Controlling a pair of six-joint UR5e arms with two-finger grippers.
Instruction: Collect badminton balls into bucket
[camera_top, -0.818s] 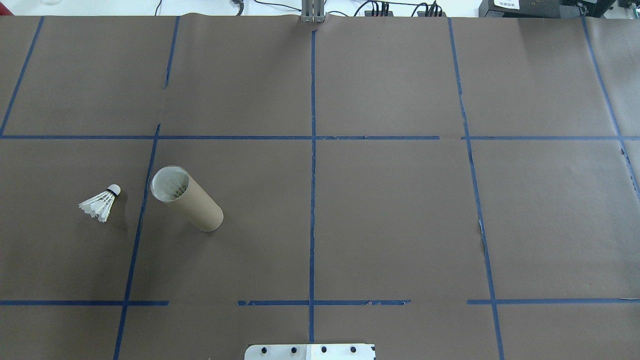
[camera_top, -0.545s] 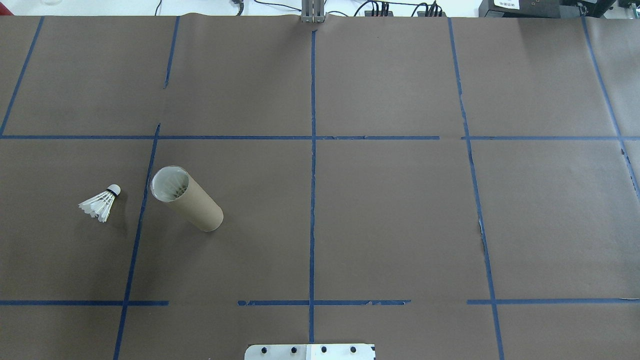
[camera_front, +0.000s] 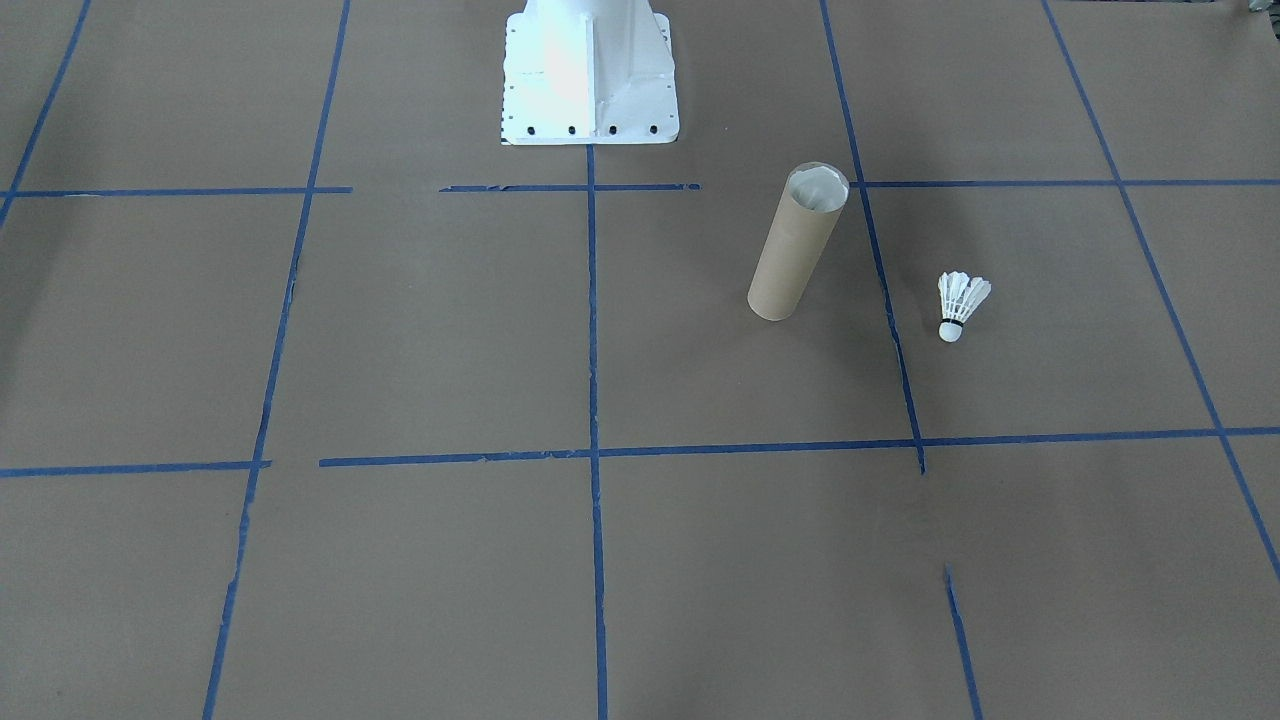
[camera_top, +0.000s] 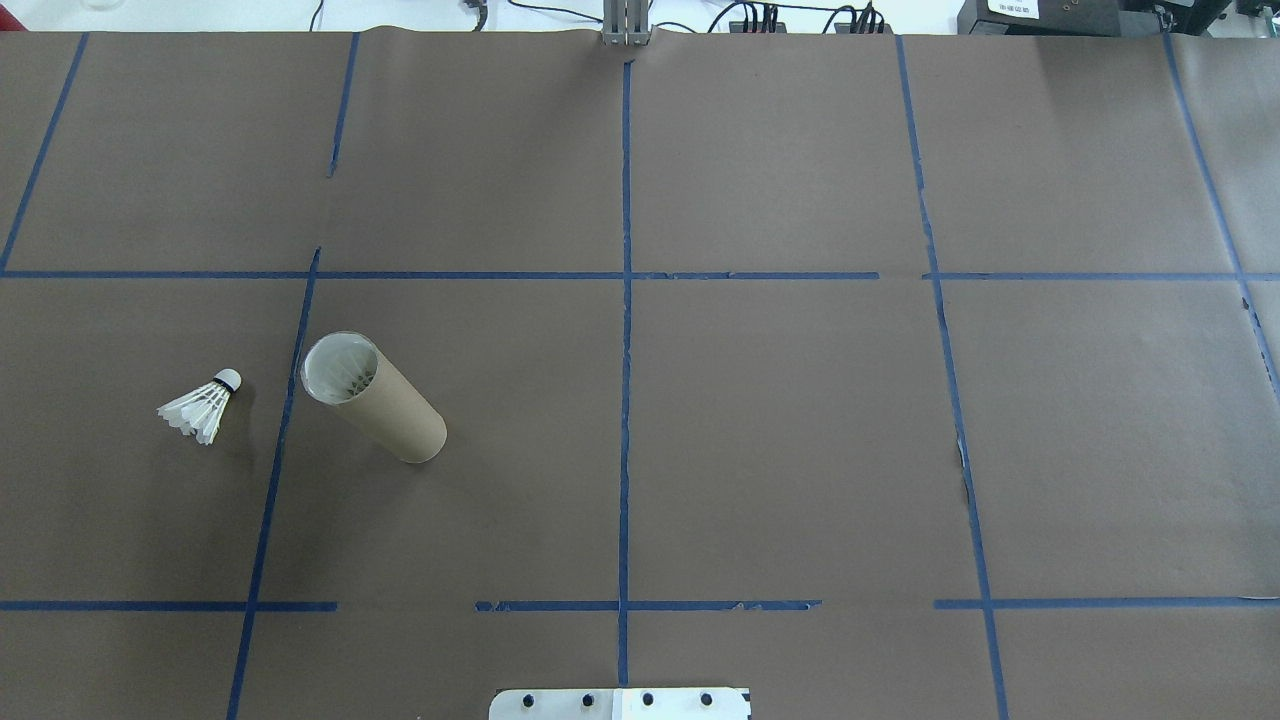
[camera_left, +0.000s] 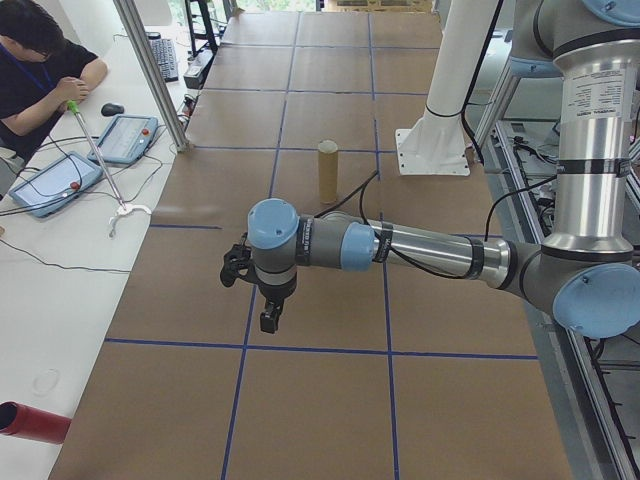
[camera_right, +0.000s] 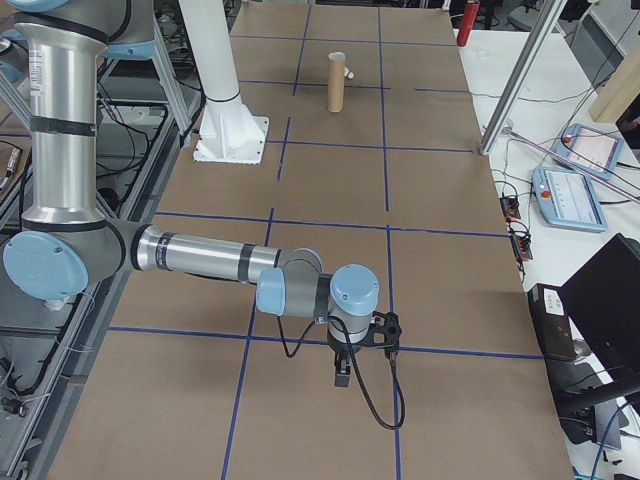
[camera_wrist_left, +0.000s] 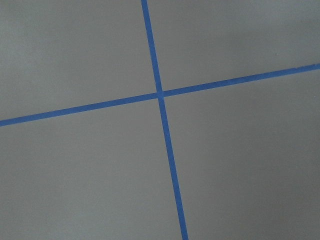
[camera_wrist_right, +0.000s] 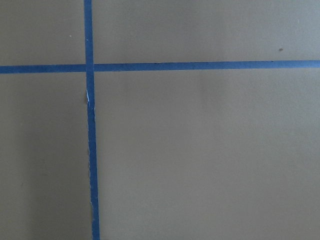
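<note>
The bucket (camera_top: 375, 400), a tall brown cardboard tube with a pale inside, stands upright on the robot's left half of the table (camera_front: 795, 250) (camera_left: 328, 172) (camera_right: 336, 82). One of the badminton balls (camera_top: 200, 408), a white feather shuttlecock with a dark band, lies on its side just to the tube's left (camera_front: 960, 300). Both grippers are away from them. The left gripper (camera_left: 268, 318) hangs over a tape crossing near the table's left end. The right gripper (camera_right: 341, 375) hangs near the right end. I cannot tell whether either is open or shut.
The white metal base (camera_top: 620, 703) with bolt holes stands at the robot's edge of the table (camera_front: 590, 75). Blue tape lines grid the brown paper. A person (camera_left: 40, 70) sits at the side bench with tablets. A red cylinder (camera_left: 30, 422) lies on that bench.
</note>
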